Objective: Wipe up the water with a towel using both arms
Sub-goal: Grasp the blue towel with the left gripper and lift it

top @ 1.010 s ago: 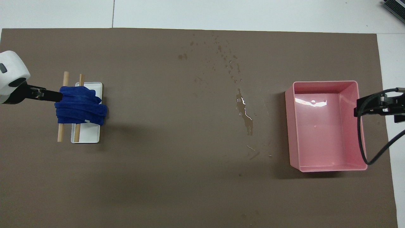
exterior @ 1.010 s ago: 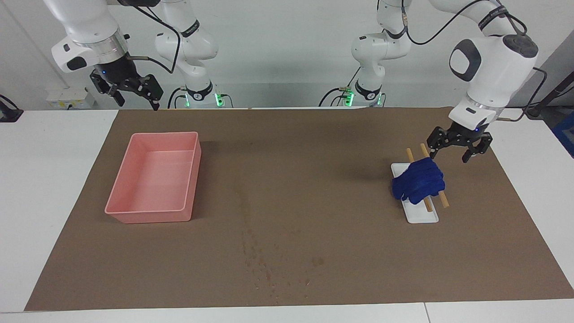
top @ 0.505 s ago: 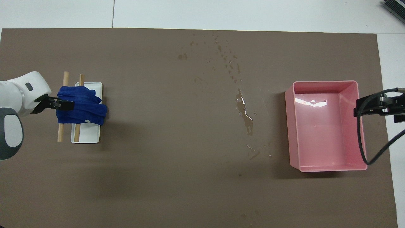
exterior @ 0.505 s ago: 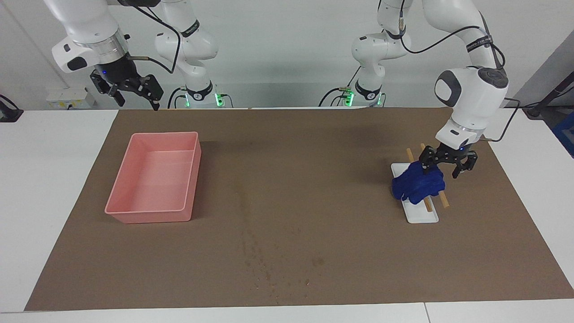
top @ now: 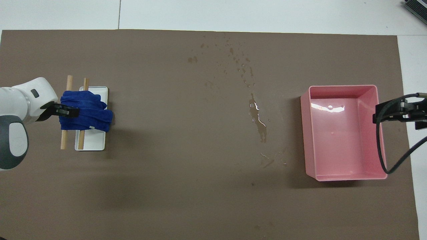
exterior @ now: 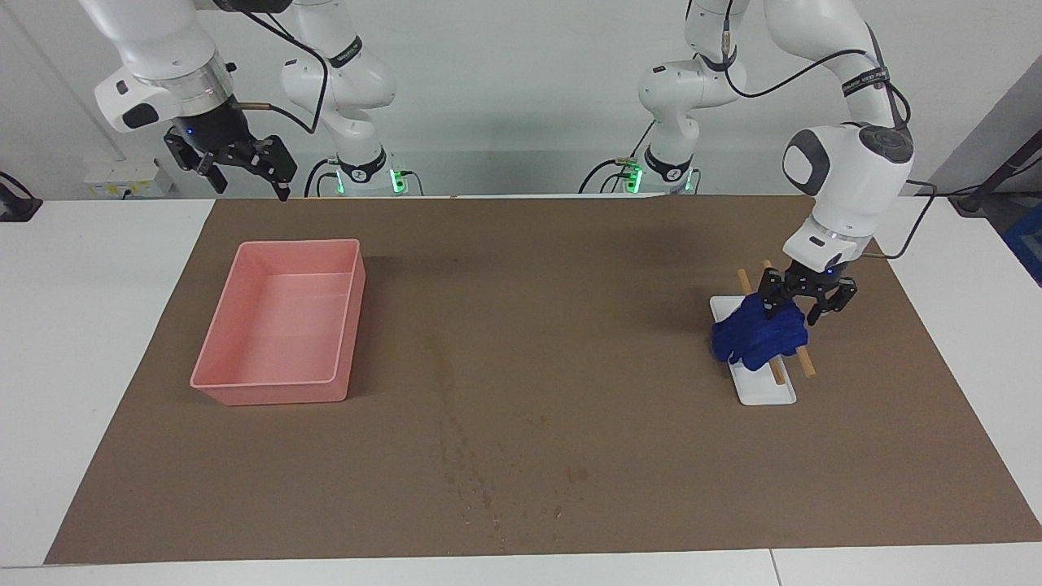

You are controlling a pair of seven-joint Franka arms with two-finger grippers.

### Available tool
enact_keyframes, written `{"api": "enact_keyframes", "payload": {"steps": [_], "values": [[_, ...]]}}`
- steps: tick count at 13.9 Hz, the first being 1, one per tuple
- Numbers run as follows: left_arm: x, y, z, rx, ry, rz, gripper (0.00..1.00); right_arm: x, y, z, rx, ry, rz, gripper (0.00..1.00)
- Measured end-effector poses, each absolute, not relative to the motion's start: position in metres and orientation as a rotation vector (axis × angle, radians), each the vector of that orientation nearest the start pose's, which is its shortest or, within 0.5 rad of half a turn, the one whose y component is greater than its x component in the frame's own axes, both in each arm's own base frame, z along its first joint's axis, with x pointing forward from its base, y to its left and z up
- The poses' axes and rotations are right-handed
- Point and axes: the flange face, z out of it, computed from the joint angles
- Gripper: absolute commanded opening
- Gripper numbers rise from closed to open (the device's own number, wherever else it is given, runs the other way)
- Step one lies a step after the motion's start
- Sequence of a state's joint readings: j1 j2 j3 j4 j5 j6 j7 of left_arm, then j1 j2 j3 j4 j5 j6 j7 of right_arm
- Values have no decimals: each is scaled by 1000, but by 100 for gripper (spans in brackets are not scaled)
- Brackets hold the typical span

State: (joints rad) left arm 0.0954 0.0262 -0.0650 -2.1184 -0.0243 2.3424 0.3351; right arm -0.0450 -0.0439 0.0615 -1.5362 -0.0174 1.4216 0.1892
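The blue towel lies bundled over two wooden sticks on a white tray toward the left arm's end of the table. My left gripper is open and low at the towel's edge toward the left arm's end of the table, one finger against the cloth. In the overhead view it overlaps the towel. The water shows as a wet streak mid-mat and specks farther out, also seen in the facing view. My right gripper waits open, raised beside the pink tub.
A pink tub stands on the brown mat toward the right arm's end; its rim shows from overhead, with my right gripper by its side. The tray and sticks lie under the towel.
My left gripper has come down and in from beside the tray to the towel's edge, most of it in the first half second. The right arm has not moved.
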Motion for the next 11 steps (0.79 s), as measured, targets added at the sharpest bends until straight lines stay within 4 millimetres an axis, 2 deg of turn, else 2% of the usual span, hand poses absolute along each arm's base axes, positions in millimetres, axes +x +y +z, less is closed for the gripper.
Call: {"api": "enact_keyframes", "payload": {"steps": [3, 7, 10, 11], "values": [[565, 16, 421, -3077, 450, -312, 54, 525, 7, 650, -3155, 276, 115, 100], [565, 16, 422, -3077, 451, -316, 28, 524, 7, 650, -3155, 276, 116, 100], [563, 17, 431, -3071, 447, -338, 17, 524, 7, 650, -3155, 276, 116, 100], [563, 17, 434, -3068, 446, -348, 16, 524, 7, 650, -3155, 276, 116, 100]]}}
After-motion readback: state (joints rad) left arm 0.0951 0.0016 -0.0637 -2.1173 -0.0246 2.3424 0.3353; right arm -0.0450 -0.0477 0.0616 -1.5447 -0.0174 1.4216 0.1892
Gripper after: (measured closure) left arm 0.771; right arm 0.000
